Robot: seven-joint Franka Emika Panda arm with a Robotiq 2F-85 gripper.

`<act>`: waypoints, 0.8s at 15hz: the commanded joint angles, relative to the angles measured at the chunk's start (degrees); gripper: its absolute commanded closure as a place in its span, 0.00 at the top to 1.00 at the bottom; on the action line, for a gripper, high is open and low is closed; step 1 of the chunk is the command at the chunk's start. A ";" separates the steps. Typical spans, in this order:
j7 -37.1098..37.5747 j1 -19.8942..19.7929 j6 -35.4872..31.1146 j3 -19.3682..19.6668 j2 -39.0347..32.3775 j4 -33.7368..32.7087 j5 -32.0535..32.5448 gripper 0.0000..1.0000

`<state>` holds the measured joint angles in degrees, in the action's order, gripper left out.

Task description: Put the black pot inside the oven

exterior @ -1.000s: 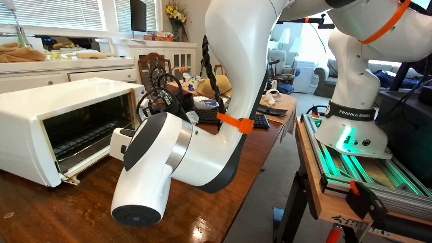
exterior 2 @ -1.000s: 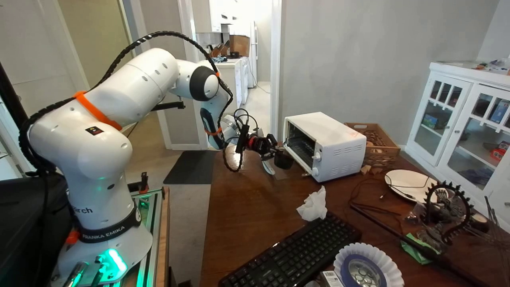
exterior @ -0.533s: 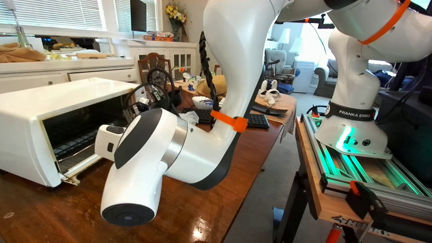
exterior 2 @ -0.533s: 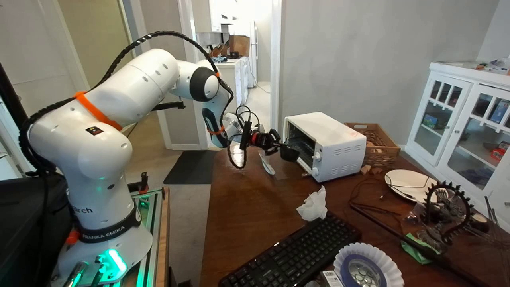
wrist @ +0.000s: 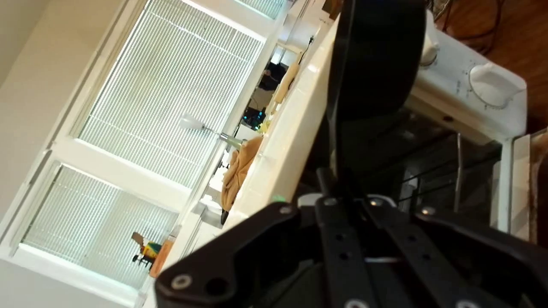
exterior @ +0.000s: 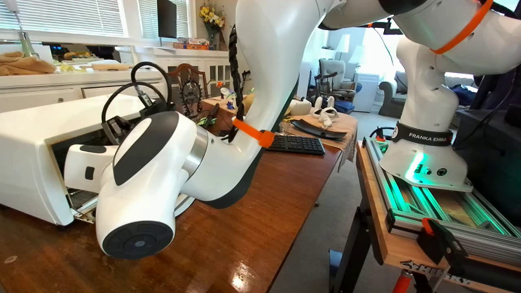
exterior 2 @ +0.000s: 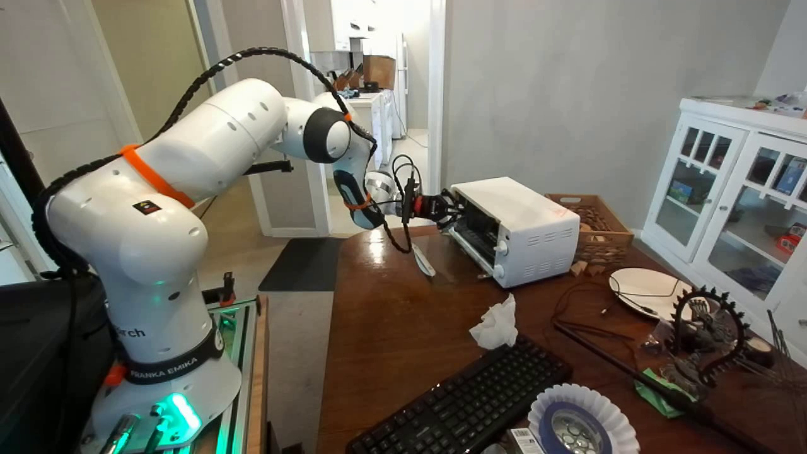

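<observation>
A claw (wrist: 347,197) clutches a small black pot (wrist: 379,60) at the open mouth of a white oven (exterior 2: 541,239) standing on a wooden worktop (exterior 2: 391,321).

The pot (wrist: 379,60), all black and round-walled, is held in the pincer (wrist: 344,188) at the mouth of the oven (exterior 2: 523,227); against the dark interior, whether any of it is inside cannot be told. In the wrist view its rim slants against the oven's top edge. The oven, a white box, stands upright on the counter (exterior 2: 391,328), front open.
</observation>
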<state>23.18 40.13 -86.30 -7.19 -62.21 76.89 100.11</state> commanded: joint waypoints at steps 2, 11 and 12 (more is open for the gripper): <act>-0.62 0.16 -2.84 -0.81 -2.18 -2.57 3.81 0.02; 7.68 1.27 -4.23 -1.33 -1.14 2.29 9.05 0.02; 8.61 1.22 -3.87 -1.51 -1.28 2.49 9.37 0.02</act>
<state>28.50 41.47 -89.65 -8.56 -63.29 77.62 106.58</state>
